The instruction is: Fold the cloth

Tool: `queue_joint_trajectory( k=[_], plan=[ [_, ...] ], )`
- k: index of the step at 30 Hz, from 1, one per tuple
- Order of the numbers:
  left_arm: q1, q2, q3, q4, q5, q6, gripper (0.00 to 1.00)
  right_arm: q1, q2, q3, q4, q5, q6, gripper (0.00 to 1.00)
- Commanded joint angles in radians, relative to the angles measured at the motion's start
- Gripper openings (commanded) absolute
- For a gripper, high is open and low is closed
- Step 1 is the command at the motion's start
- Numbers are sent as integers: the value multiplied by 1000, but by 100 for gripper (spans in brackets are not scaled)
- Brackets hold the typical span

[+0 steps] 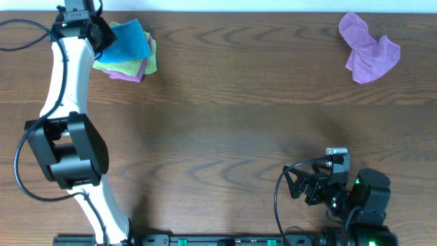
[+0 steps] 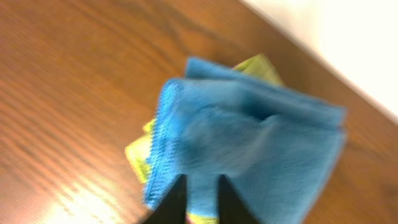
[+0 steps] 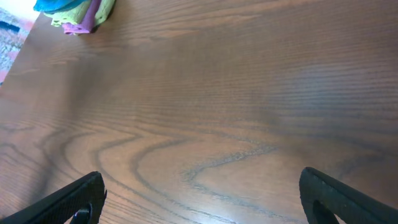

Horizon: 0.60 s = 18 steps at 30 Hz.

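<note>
1. Sky-blue terry fills about a third of the left wrist view: the cloth point(image 2: 249, 143) sits directly ahead of the left end effector point(image 2: 202, 186), gathered into a compact, layered shape with a stitched hem running down its near-left edge.
2. The left end effector is nearly shut above the cloth. Its two dark fingers point(image 2: 176, 205) stand close together with nothing pinched between them, above the cloth's near edge.
3. Under the cloth a lime-green cloth point(image 2: 138, 158) peeks out to the left of the fingers and again at the far side. The picture is blurred, so finer detail cannot be made out.
4. From overhead, the cloth tops a small pile, with the lime-green cloth and a purple cloth point(image 1: 141, 68) showing beneath it, just beside the left end effector at the far left corner of the wooden counter point(image 1: 225, 123).
5. The right end effector point(image 3: 199, 180) is released, its fingers point(image 3: 74, 199) spread wide apart over bare wood with nothing between them. The pile lies well away from it, far ahead and to its left.
6. A crumpled lilac cloth point(image 1: 369, 48) rests alone on the counter, well apart from both end effectors, at the far right corner.
</note>
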<state>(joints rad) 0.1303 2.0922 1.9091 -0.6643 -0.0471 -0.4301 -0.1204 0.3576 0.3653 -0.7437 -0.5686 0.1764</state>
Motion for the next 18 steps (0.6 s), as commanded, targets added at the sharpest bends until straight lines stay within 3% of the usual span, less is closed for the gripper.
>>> queue_joint_trajectory(
  k=[1, 18],
  plan=[
    [5, -20, 25, 23, 73, -52, 6, -7, -5, -1, -1, -4, 10, 99],
    [-63, 108, 24, 181, 118, -148, 6, -7, -5, -1, -1, -4, 10, 99]
  ],
)
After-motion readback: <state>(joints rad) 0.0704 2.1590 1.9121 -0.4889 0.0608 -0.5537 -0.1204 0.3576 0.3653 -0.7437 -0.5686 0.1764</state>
